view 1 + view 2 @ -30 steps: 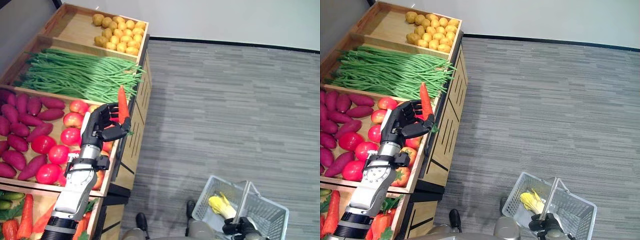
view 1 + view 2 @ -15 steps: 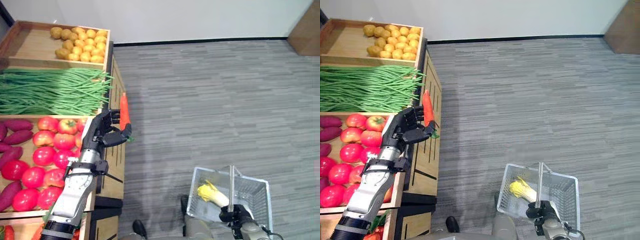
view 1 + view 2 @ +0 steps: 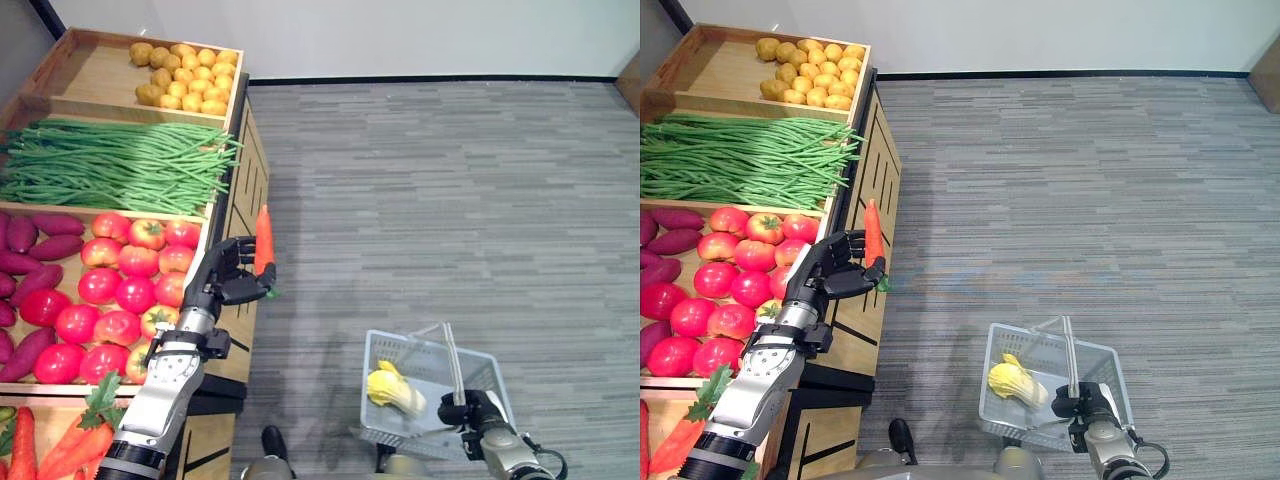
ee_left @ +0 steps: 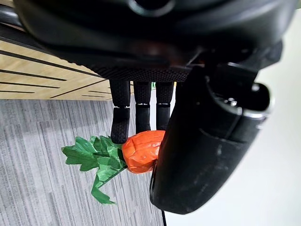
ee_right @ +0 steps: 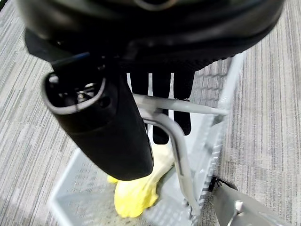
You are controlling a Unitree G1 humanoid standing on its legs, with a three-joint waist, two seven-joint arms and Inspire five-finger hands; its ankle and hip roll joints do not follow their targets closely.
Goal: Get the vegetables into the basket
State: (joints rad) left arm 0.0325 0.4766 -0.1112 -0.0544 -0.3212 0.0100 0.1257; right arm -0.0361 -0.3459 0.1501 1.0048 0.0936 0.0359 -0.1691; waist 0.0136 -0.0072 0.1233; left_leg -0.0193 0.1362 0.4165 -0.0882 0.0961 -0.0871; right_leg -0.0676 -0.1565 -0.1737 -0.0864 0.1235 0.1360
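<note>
Beside the outer edge of the wooden produce stand [image 3: 235,150], an orange carrot [image 3: 264,240] stands nearly upright, its tip up and its green leaves at the lower end, pinched between the fingers and thumb of the left hand [image 3: 228,282]; the left wrist view shows the fingers [image 4: 136,110] curled over the carrot's leafy top and the thumb pressing from the other side, with grey floor beneath. The carrot hangs just past the stand's rim, above the grey carpet floor [image 3: 450,200]. Well apart from it, toward the robot's right, a grey plastic basket [image 3: 478,362] hangs from the right hand [image 3: 472,412], whose fingers are wrapped round the basket's handle [image 5: 174,136]. Inside the basket lies a yellow leafy vegetable [image 3: 394,390]. On the stand, red tomatoes [image 3: 120,290] fill the bin nearest the left hand, purple sweet potatoes [image 3: 30,260] lie next to them, green beans [image 3: 110,165] fill the bin behind, and potatoes [image 3: 185,75] sit in the far one. More carrots [image 3: 70,445] lie in the nearest bin.
</note>
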